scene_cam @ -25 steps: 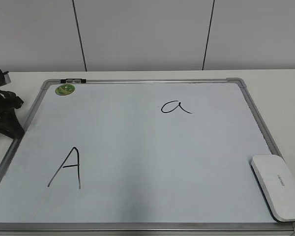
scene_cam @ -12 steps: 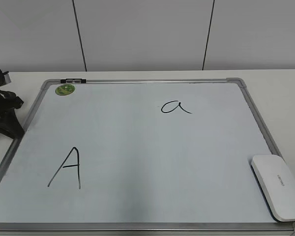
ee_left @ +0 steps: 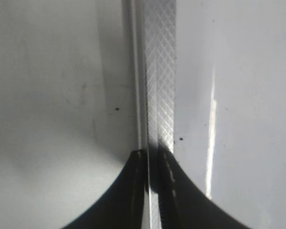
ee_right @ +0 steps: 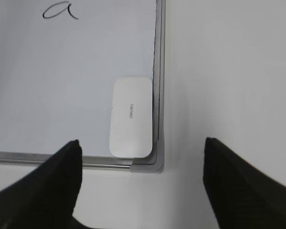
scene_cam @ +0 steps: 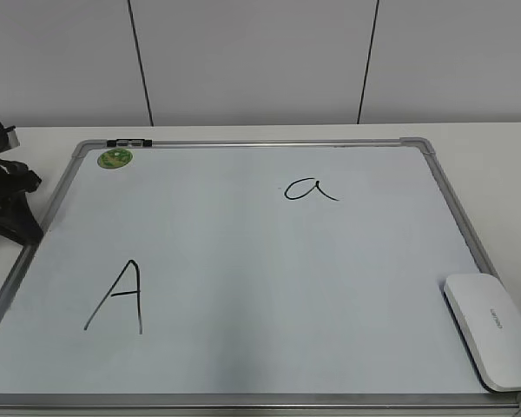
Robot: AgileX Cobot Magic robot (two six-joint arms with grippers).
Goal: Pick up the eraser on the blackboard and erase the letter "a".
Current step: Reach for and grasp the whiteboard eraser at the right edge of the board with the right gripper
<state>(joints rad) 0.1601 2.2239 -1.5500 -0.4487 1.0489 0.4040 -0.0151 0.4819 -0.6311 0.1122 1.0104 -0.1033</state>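
Observation:
The white eraser (scene_cam: pixel 492 330) lies flat at the near right corner of the whiteboard (scene_cam: pixel 269 287). The small cursive letter "a" (scene_cam: pixel 310 189) is at the upper right of the board. In the right wrist view the eraser (ee_right: pixel 131 117) sits against the board's frame, and the letter "a" (ee_right: pixel 59 10) is at the top left. My right gripper (ee_right: pixel 141 142) is open and empty, hovering above the table just in front of that corner. It is out of the exterior view. My left gripper (ee_left: pixel 152 157) is shut over the board's left frame edge (ee_left: pixel 159 71), and it also shows in the exterior view (scene_cam: pixel 9 208).
A larger capital "A" (scene_cam: pixel 117 297) is drawn at the board's near left. A round green sticker (scene_cam: pixel 115 158) is at the far left corner. White table (ee_right: pixel 229 71) lies to the right of the board. A white wall stands behind.

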